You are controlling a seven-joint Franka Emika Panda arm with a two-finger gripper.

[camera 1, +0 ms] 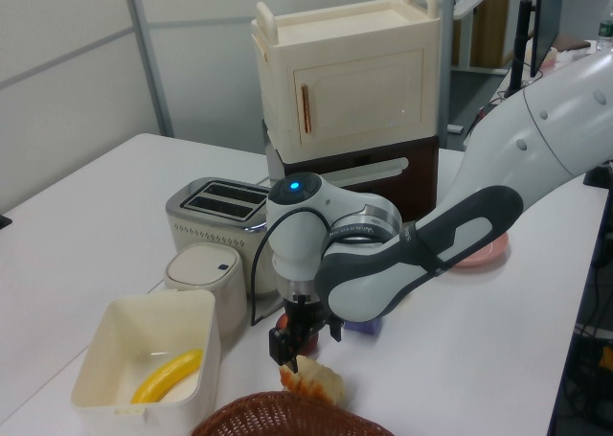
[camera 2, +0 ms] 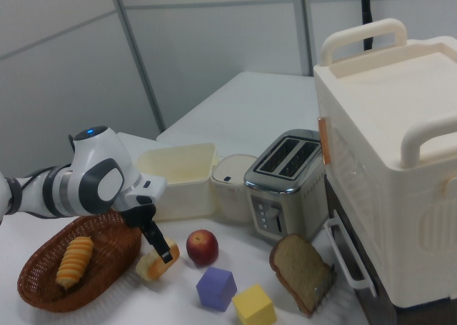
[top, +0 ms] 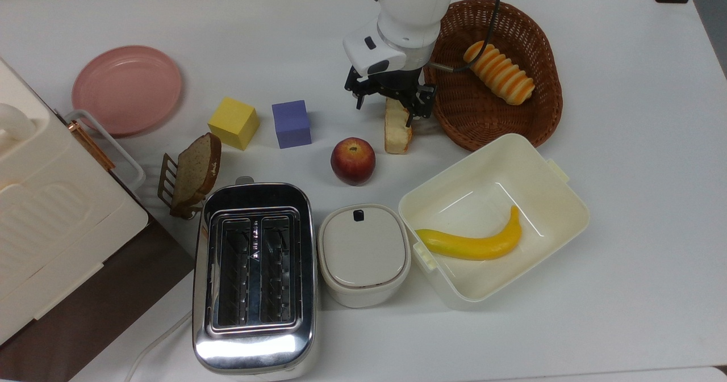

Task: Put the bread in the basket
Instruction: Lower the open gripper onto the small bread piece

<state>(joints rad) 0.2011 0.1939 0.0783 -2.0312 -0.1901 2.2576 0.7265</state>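
The bread (top: 398, 134) is a pale bun with a toasted crust, lying on the white table just left of the basket in the top view. It also shows in the left view (camera 1: 316, 382) and the right view (camera 2: 150, 266). The dark brown wicker basket (top: 546, 115) (camera 1: 251, 421) (camera 2: 41, 297) holds an orange-and-cream striped roll (top: 499, 72) (camera 2: 73, 261). My gripper (top: 385, 109) (camera 1: 300, 346) (camera 2: 161, 248) is open and low over the bread's far end, its fingers straddling it. The arm hides that end of the bread in the top view.
A red apple (top: 352, 161) lies close to the bread. A purple cube (top: 291, 124), a yellow cube (top: 233, 122) and a pink plate (top: 126, 89) sit further to the top view's left. A cream box (top: 559, 200) with a banana (top: 474, 243), a lidded container (top: 363, 254), a toaster (top: 254, 277) and a bread slice (top: 196, 169) fill the near side.
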